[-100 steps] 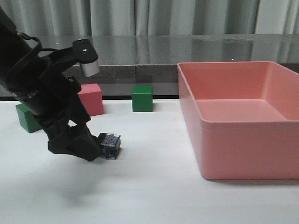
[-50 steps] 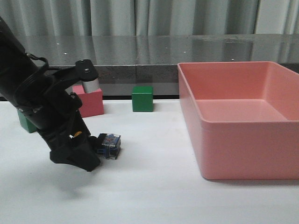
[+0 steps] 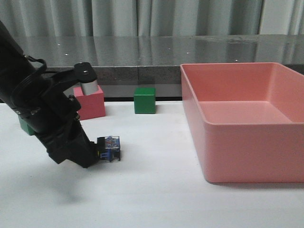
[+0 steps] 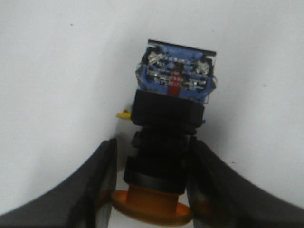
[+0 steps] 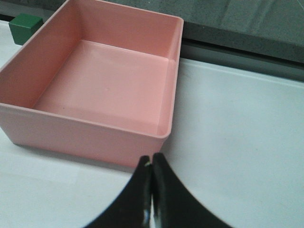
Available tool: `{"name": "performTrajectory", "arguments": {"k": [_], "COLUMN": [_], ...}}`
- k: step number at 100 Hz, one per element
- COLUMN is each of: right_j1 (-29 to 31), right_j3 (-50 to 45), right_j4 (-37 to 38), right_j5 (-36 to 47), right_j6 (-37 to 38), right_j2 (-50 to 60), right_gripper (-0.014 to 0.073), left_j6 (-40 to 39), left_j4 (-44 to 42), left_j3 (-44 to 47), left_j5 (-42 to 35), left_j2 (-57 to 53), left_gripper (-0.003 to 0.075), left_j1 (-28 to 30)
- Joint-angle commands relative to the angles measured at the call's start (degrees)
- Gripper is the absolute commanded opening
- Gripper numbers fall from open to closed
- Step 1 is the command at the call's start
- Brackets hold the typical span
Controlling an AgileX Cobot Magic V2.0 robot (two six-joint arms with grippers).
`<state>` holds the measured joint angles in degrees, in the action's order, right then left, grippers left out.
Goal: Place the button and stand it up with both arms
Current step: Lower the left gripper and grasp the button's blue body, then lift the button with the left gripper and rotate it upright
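Button (image 4: 172,118) lies on its side on the tabletop (image 3: 156,199), left of the pink bin (image 3: 242,121) and in front of the green cube (image 3: 144,99), its blue-grey base pointing away from the left claw (image 4: 152,183). In the left wrist view the two fingers (image 4: 97,180) straddle the black body just above the yellow cap, close on either side; contact looks near or just made, but a firm squeeze cannot be confirmed. The right claw (image 5: 151,190) hangs with its tips pressed together, empty, near the bin and well apart from the button.

The step in hand looks like the pick-up. Next the left claw needs to pinch the body squarely, lift, and tip the button so the base goes down flat; the right arm would have to come across to steady it.
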<state>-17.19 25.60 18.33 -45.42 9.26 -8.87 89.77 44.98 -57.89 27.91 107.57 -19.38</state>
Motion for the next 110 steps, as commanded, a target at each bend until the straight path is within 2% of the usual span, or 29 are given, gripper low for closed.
{"name": "performTrajectory", "arguments": {"k": [1, 16, 23, 35, 52, 61, 76, 94, 110], "right_j1": [0.44, 0.44, 0.44, 0.44, 0.44, 0.44, 0.44, 0.44, 0.44], "right_j3": [1.28, 1.28, 1.28, 1.28, 1.28, 1.28, 1.28, 1.28, 1.28], "right_j4": [1.84, 1.84, 1.84, 1.84, 1.84, 1.84, 1.84, 1.63, 0.9], "right_j5": [4.39, 4.39, 4.39, 4.39, 4.39, 4.39, 4.45, 4.51, 4.62], "right_j6": [0.1, 0.1, 0.1, 0.1, 0.1, 0.1, 0.1, 0.1, 0.1], "right_j2": [-0.68, -0.68, -0.68, -0.68, -0.68, -0.68, -0.68, -0.68, -0.68], "right_gripper": [-0.006, -0.006, -0.006, -0.006, -0.006, -0.006, -0.006, -0.006, -0.006], "left_j6": [-0.76, -1.11, -4.98, -19.74, -45.51, -51.81, -53.02, -53.13, -54.41], "left_j4": [-1.52, -12.98, -18.52, -34.83, -69.09, -80.45, -87.14, -94.62, -97.43], "left_j3": [-0.75, -0.75, -1.38, -4.68, -9.96, -12.62, -17.99, -22.81, -26.16], "left_j5": [-0.75, 0.25, 0.4, 4.24, 15.31, 23.02, 34.29, 44.37, 45.23], "left_j2": [-5.3, -12.9, -16.08, -18.17, -17.09, -15.31, -9.78, -2.56, 2.23], "left_gripper": [-0.0019, -0.0019, -0.0019, -0.0019, -0.0019, -0.0019, -0.0019, -0.0019, -0.0018], "left_j1": [0.33, -0.49, -1.39, -3.83, -10.87, -14.24, -18.26, -22.29, -25.47]}}
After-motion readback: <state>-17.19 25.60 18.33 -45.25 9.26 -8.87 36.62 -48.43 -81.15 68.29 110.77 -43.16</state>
